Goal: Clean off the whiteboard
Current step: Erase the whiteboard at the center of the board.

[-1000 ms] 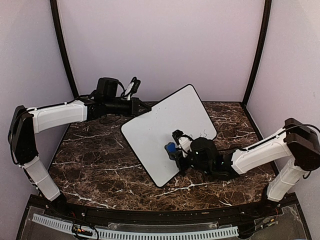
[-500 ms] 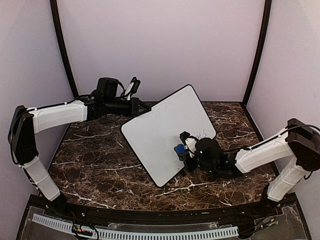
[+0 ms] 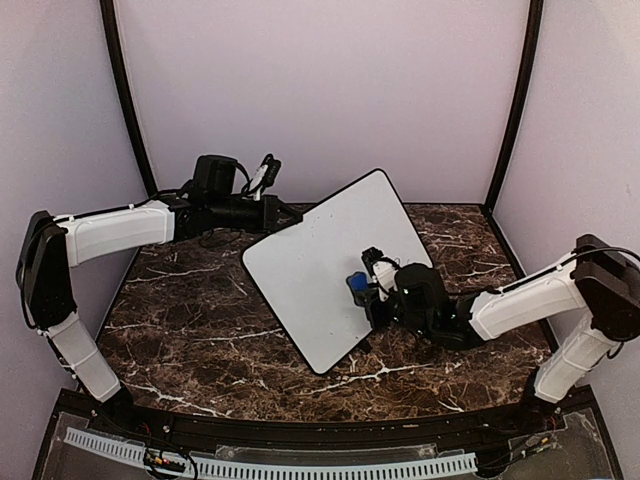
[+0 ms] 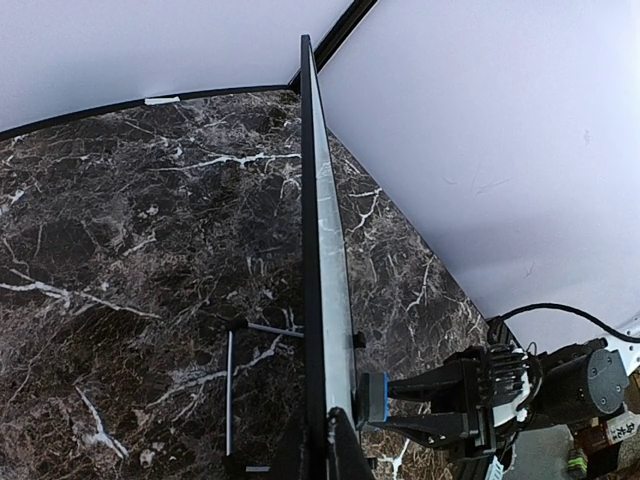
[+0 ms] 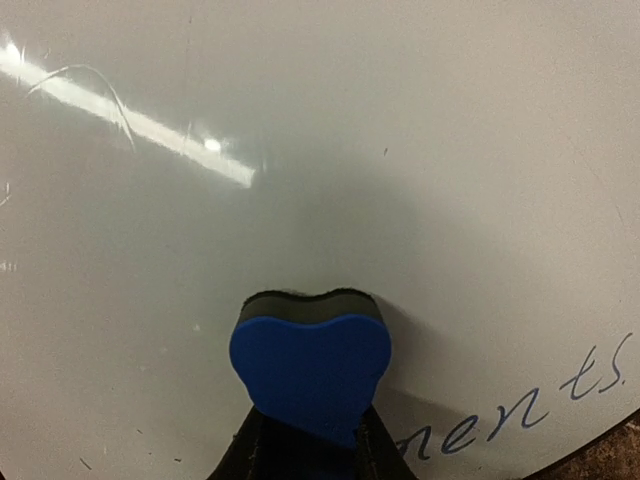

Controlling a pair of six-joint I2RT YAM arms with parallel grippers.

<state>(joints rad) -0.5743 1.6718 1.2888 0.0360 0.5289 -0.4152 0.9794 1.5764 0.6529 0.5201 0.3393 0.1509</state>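
Observation:
The whiteboard (image 3: pixel 330 260) is white with a thin black frame and stands tilted on the marble table. My left gripper (image 3: pixel 283 215) is shut on its upper left edge; in the left wrist view the board (image 4: pixel 322 250) runs edge-on from my left gripper (image 4: pixel 322 445). My right gripper (image 3: pixel 362 287) is shut on a blue heart-shaped eraser (image 3: pixel 355 283) with black felt, pressed against the board face. In the right wrist view the eraser (image 5: pixel 310 365) touches the board (image 5: pixel 320 150), with my right gripper (image 5: pixel 308 440) below it. Blue-grey handwriting (image 5: pixel 520 405) sits at the lower right.
The dark marble table (image 3: pixel 200 320) has purple walls around it and black corner posts (image 3: pixel 513 100). A thin metal stand (image 4: pixel 235 380) props the board from behind. A grey ridged strip (image 3: pixel 270 465) runs along the front edge.
My right gripper with the eraser slid right across the board's lower part, then a little up. The handwriting beside it no longer shows in the top view. The left arm and board stayed put.

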